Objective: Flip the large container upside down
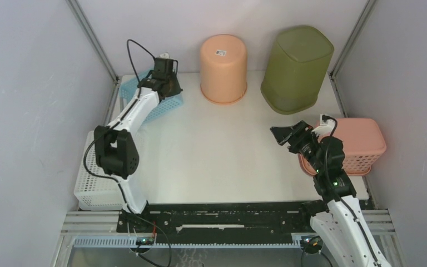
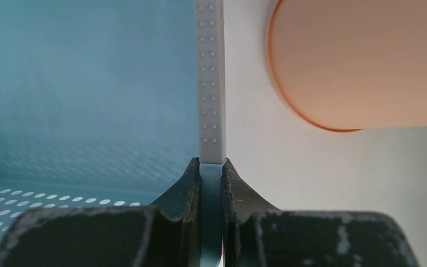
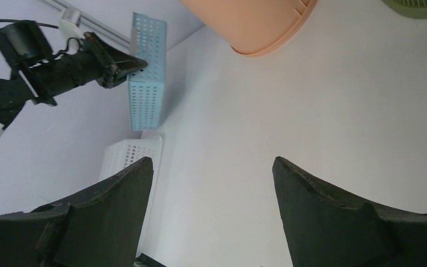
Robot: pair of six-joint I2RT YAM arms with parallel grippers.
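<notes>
A blue perforated basket is upright at the back left of the table. My left gripper is shut on its wall. In the left wrist view the fingers clamp the thin blue wall, with the basket's inside to the left. The right wrist view shows the basket upright, held by the left gripper. My right gripper is open and empty above the table at the right, and the right wrist view shows only bare table between its fingers.
A peach bucket and an olive green bin stand upside down at the back. A pink basket lies upside down at the right edge, beside my right arm. A white basket sits at the left edge.
</notes>
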